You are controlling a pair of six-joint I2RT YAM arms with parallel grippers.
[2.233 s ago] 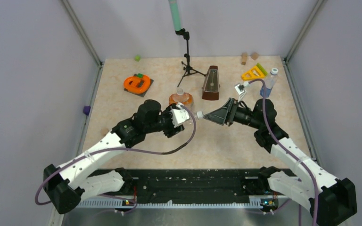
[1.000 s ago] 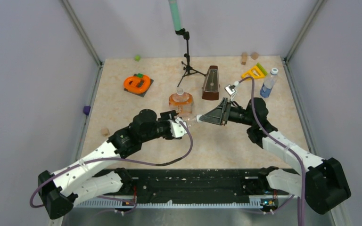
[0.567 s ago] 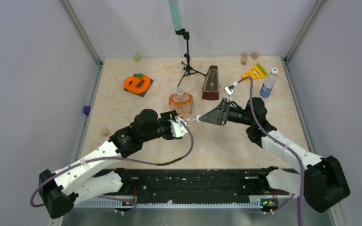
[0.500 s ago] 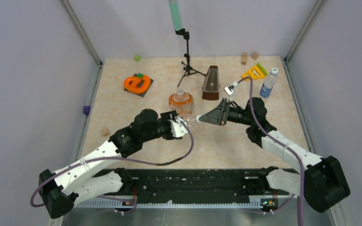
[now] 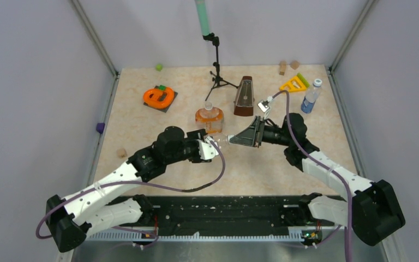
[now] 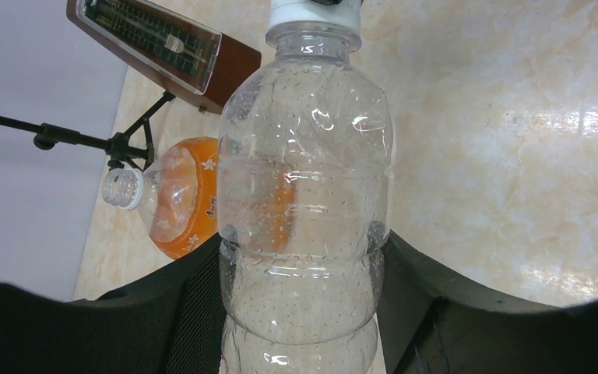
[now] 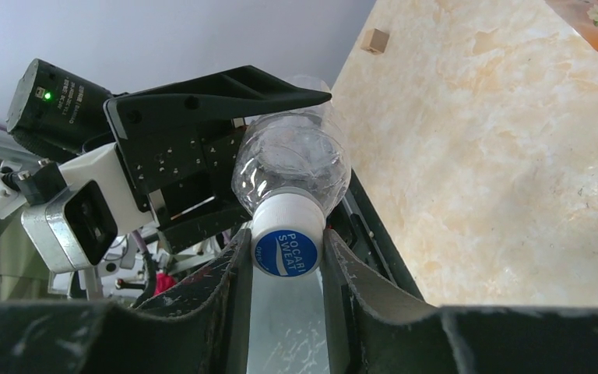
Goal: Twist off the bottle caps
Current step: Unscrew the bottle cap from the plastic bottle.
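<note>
My left gripper is shut on the plain clear bottle, holding it by the belly, lying level above the table. Its cap, white with a blue printed top, points at my right gripper. That gripper's two fingers press the cap's sides. In the top view the two grippers meet at the cap. The squat orange bottle stands just behind them, its neck bare. The blue-label bottle stands at the far right with a white cap on it.
A brown metronome and a black tripod stand are behind the orange bottle. An orange ring toy lies far left, a yellow triangle far right. Small wooden blocks sit near the back; another block is by the left arm.
The right gripper has come left to the bottle's mouth and its fingers have narrowed onto the cap. The left gripper has stayed at about the same height and keeps holding the bottle.
</note>
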